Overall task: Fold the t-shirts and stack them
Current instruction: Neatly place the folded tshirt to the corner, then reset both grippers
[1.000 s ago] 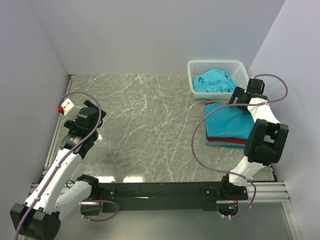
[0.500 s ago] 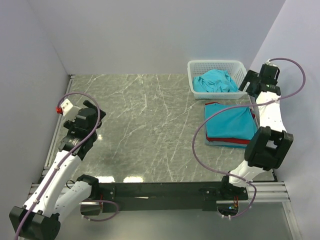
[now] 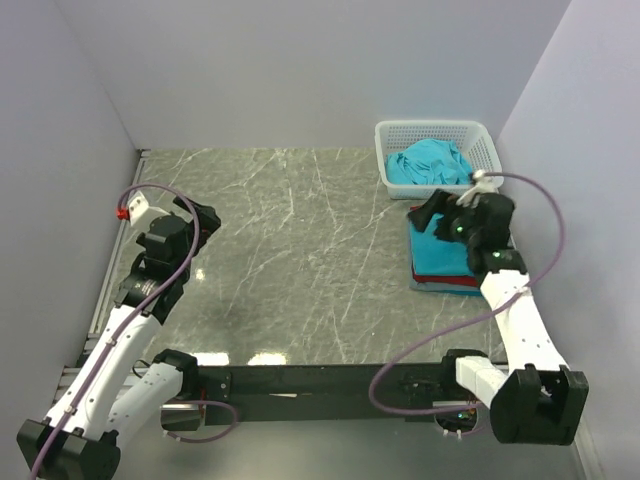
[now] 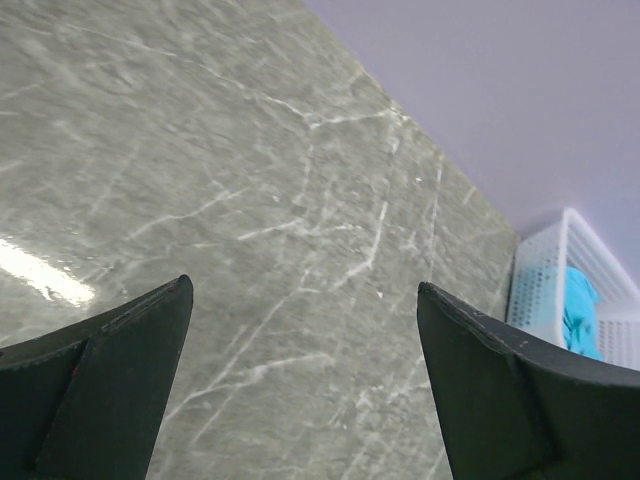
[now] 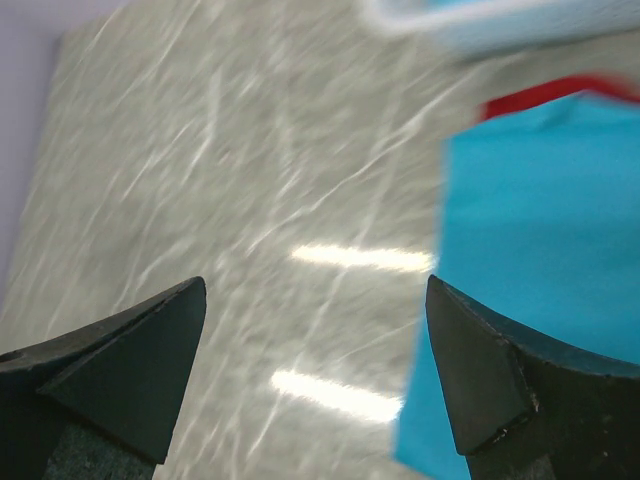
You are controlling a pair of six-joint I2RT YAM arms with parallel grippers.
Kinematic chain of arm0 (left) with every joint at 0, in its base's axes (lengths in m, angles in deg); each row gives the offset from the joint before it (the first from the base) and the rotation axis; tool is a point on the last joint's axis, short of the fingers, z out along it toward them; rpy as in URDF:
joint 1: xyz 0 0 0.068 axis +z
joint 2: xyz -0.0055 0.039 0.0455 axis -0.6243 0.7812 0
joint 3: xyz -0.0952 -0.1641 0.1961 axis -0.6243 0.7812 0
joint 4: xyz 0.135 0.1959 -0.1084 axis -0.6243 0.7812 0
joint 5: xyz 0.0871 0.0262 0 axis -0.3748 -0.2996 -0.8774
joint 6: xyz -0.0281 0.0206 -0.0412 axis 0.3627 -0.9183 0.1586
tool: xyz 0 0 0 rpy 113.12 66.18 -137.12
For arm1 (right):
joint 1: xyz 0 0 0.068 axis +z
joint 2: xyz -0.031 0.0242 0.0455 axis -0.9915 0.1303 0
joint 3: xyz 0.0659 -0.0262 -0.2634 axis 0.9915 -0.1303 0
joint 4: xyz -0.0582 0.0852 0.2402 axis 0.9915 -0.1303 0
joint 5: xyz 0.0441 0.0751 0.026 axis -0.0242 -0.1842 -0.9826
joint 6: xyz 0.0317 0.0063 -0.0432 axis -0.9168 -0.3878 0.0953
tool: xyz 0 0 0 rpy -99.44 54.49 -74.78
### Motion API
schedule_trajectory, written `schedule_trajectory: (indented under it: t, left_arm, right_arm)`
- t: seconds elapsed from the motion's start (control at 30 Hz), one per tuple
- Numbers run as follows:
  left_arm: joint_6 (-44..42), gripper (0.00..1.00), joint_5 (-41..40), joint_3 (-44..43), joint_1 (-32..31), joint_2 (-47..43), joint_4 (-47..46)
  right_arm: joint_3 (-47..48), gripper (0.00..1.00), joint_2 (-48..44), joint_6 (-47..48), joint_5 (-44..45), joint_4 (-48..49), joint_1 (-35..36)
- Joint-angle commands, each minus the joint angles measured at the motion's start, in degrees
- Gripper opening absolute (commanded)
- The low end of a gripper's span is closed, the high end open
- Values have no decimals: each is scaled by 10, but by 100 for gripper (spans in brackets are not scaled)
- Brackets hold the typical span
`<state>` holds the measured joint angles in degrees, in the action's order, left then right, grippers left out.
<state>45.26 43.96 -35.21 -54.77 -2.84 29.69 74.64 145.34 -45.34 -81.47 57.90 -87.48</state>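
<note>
A folded stack of t-shirts (image 3: 440,262), teal on top with a deep red one low in it, lies on the marble table at the right. It shows in the right wrist view (image 5: 540,230). A crumpled teal t-shirt (image 3: 428,163) lies in the white basket (image 3: 387,133). My right gripper (image 3: 424,215) is open and empty, above the stack's far left edge; in its own view (image 5: 315,330) the jaws stand wide apart over the stack's edge and bare table. My left gripper (image 3: 204,217) is open and empty at the table's left (image 4: 303,335).
The white lattice basket stands at the back right, also seen at the right edge of the left wrist view (image 4: 580,280). Grey walls close in the table on three sides. The marble table (image 3: 290,250) spreads between the arms.
My right arm has swung from beside the basket at the far right up and left over the folded stack. My left gripper has shifted slightly up and right.
</note>
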Motion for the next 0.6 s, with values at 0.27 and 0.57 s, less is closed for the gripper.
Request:
schedule_trajectory:
  t: [0.27,0.57]
  left_arm:
    - [11,99,17,26,2,-57,-7]
    - [30,99,1,33,2,-104,8]
  right_arm:
    - [-82,96,-72,-52,-90,157,45]
    - [-87,97,-92,-42,-76,138,45]
